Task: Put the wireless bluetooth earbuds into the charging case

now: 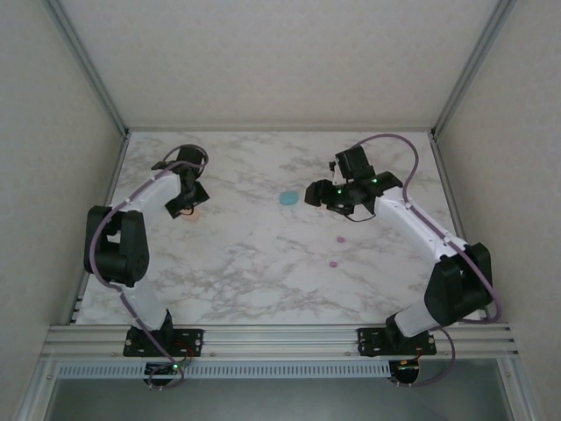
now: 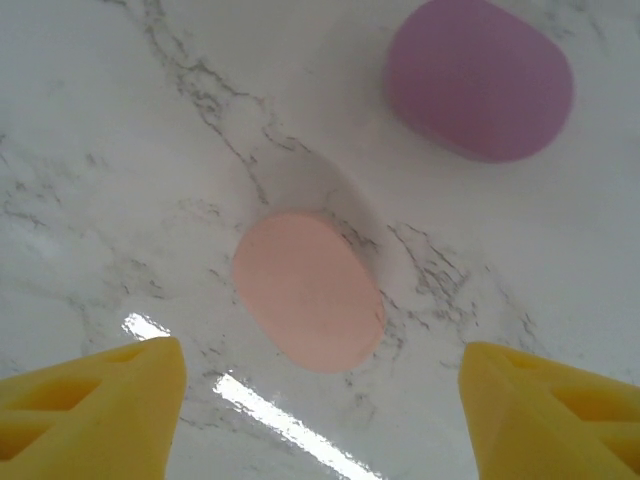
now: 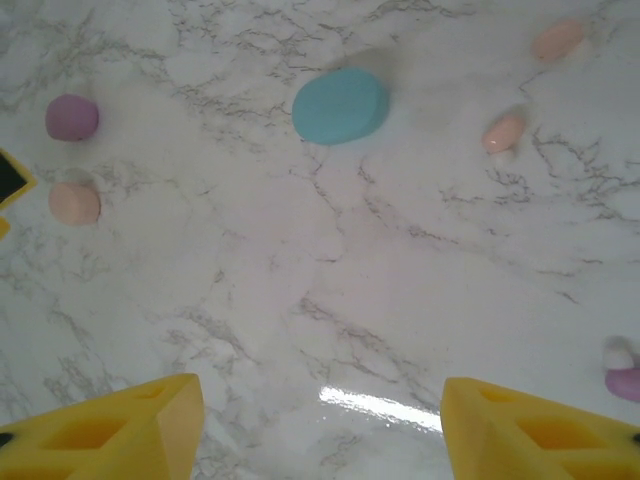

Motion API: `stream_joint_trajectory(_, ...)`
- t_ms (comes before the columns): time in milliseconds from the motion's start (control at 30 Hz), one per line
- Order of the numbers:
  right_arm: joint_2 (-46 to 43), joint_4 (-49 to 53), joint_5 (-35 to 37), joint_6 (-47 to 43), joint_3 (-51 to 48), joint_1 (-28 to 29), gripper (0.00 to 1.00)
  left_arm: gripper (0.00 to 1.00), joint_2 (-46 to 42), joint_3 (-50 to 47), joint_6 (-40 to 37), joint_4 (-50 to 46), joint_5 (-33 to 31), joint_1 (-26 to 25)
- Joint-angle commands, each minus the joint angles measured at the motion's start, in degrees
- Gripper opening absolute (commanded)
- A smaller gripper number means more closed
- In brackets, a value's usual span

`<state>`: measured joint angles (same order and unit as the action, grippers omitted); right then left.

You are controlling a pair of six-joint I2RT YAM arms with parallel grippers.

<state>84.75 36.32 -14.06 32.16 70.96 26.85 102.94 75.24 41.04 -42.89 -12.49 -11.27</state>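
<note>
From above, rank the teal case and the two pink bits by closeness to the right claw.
1. teal case, just beside the right gripper.
2. upper pink earbud, below it.
3. lower pink earbud, lowest in that view.

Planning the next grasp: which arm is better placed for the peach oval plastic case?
Probably left. The left gripper hangs open over the peach oval plastic case, fingers astride; the right gripper is far off.
</note>
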Motion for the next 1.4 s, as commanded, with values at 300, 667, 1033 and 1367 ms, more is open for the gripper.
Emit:
stream_joint_trajectory(300,-5.78,2.03,3.08,2.11,-4.28,0.36,0.66,0.77,8.07,3.42,13.9,-1.46,1.32,1.69)
stream_joint_trajectory(667,-6.04,1.57,2.46,2.99,-5.83,0.36,0.66,0.65,11.57,3.79,16.16,-0.7,2.92,2.05)
stream_joint_trajectory(1033,-4.9,0.36,2.07,3.12,-6.92,0.33,0.66,0.45,5.74,-1.39,17.65,0.27,7.88,0.46)
stream_joint_trajectory(1367,-5.46,-6.45,-2.27,5.67,-12.69,0.38,0.65,0.45,-0.53,-7.55,28.53,5.65,16.42,-12.46)
